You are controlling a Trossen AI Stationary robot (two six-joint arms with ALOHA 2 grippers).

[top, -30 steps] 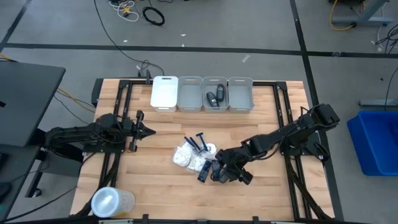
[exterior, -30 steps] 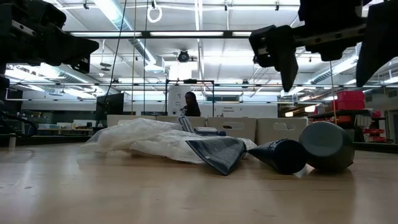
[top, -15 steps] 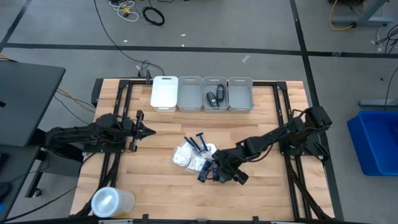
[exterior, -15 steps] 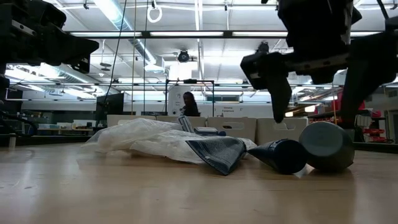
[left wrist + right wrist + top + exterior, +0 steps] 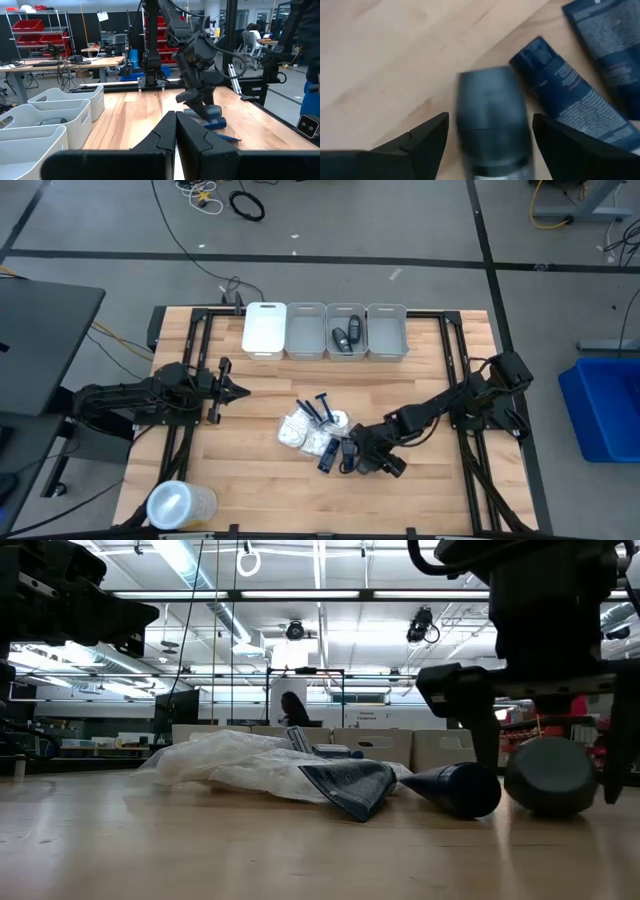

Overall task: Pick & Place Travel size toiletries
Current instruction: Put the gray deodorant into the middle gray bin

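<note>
Right gripper (image 5: 552, 745) low over the table (image 5: 260, 385), fingers spread either side of a small dark oblong container (image 5: 491, 119) — not gripping it. Container lying beside a dark blue tube (image 5: 572, 96), near white packets (image 5: 303, 432) and razors (image 5: 318, 409). Left gripper (image 5: 232, 390) closed, well apart.

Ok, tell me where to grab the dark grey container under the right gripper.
Grip the dark grey container across its rounded middle, coming straight down. It lies on its side, and the open right gripper already straddles it, one finger on each long side.
</note>
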